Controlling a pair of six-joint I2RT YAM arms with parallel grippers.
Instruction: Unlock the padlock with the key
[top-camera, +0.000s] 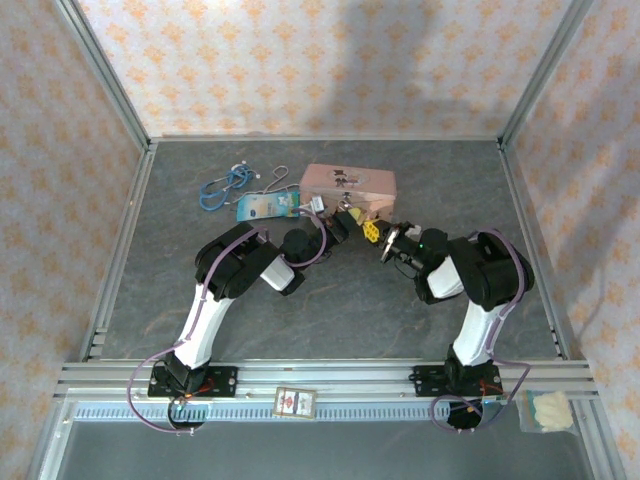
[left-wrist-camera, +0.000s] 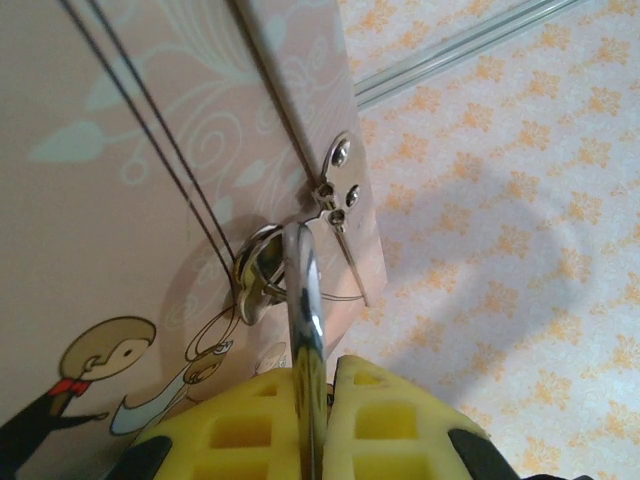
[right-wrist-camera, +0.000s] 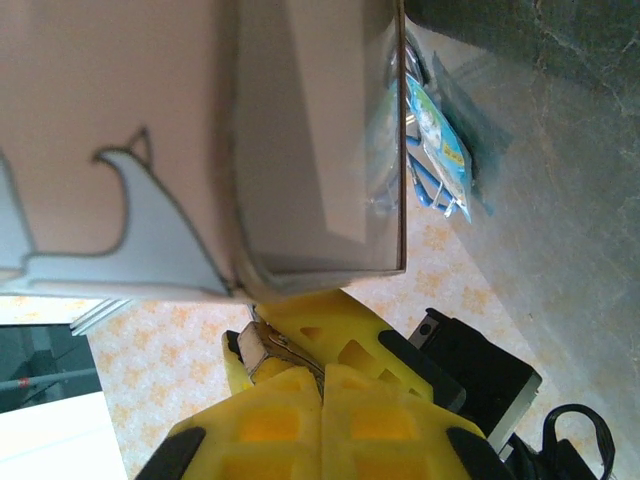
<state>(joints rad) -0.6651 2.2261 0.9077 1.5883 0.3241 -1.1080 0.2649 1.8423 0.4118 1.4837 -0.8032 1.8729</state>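
Yellow fingers (right-wrist-camera: 260, 425) of the right hand (right-wrist-camera: 322, 378) pinch the key (right-wrist-camera: 290, 357) near their edge, so it may twist or slip while the left hand (left-wrist-camera: 318, 372) clamps the padlock (left-wrist-camera: 303, 300) by its shackle.

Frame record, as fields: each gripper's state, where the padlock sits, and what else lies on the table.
left gripper: shut on the padlock, by its silver shackle
padlock: held in the air in front of the pink tin; body visible at the left gripper's fingers
right gripper: shut on the key, a small metal piece at its fingertips
table: blue cord bundle, blue-white card left of the tin
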